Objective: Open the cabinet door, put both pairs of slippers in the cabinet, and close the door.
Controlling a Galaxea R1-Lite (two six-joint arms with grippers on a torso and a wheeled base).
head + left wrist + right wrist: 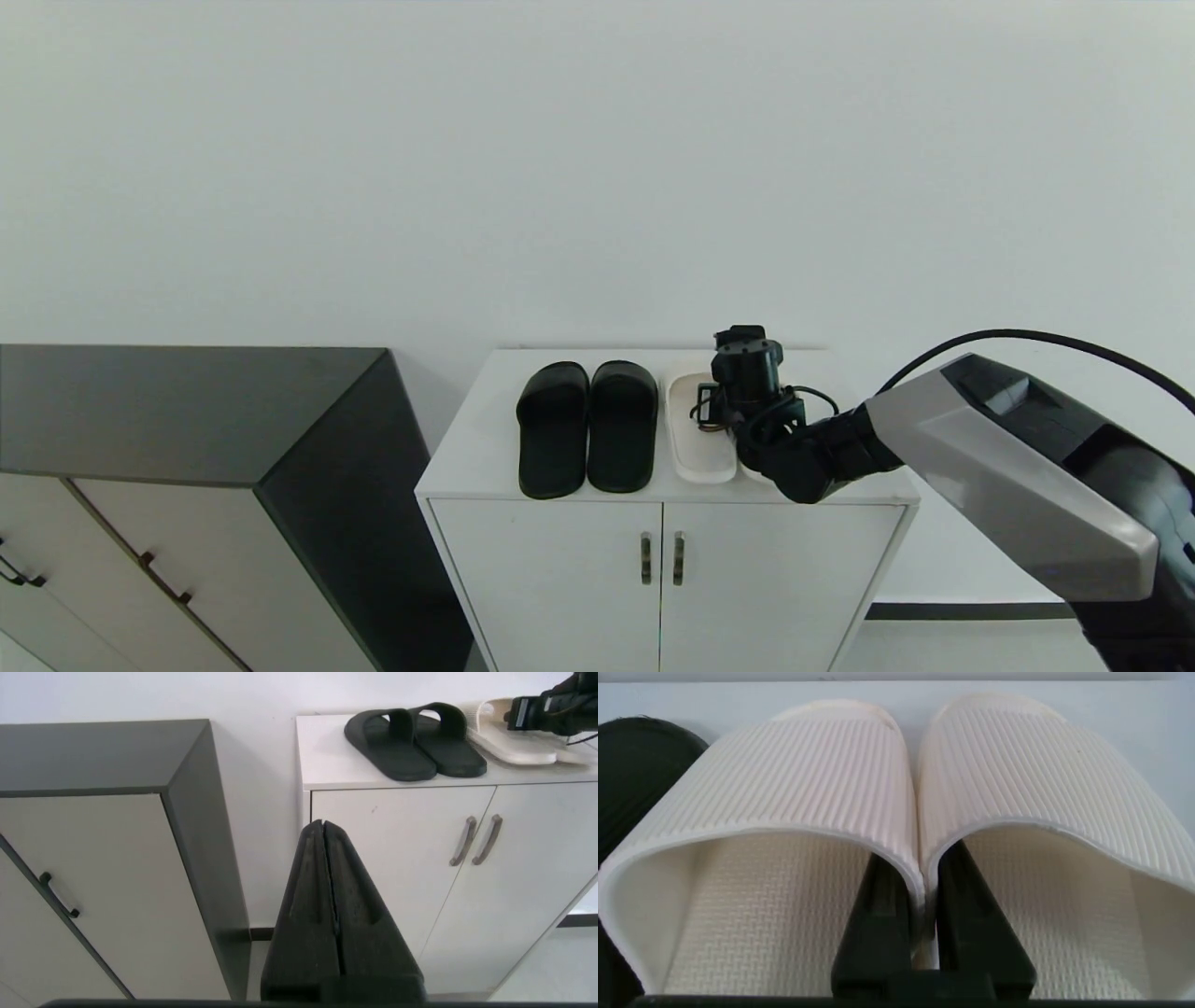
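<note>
- Right wrist view: the right hand (922, 891) has one finger inside each of the white slippers (813, 775). The two inner strap edges are pinched together between the fingers, so the pair looks held as one bundle.
- Both pairs sit on the top of the white cabinet (560, 579). The black slippers (588, 429) lie side by side just beside the white pair, toward the robot's left.
- Both doors (766, 588) are shut, with their two handles (662, 558) close together at the centre seam.
- The left hand (324, 835) is held level and high in front of the cabinet with its fingers pressed together and nothing between them. It is nearer the dark cabinet (103, 756) than the handles.
- Step in hand, as I judge it: gripping the white pair, though the opening step is not yet done.
- Next move: a door must be swung open before the slippers can go in. The free left hand seems the natural one for that. It would need to spread, drop to a handle, and pull clear of the right arm's path.
</note>
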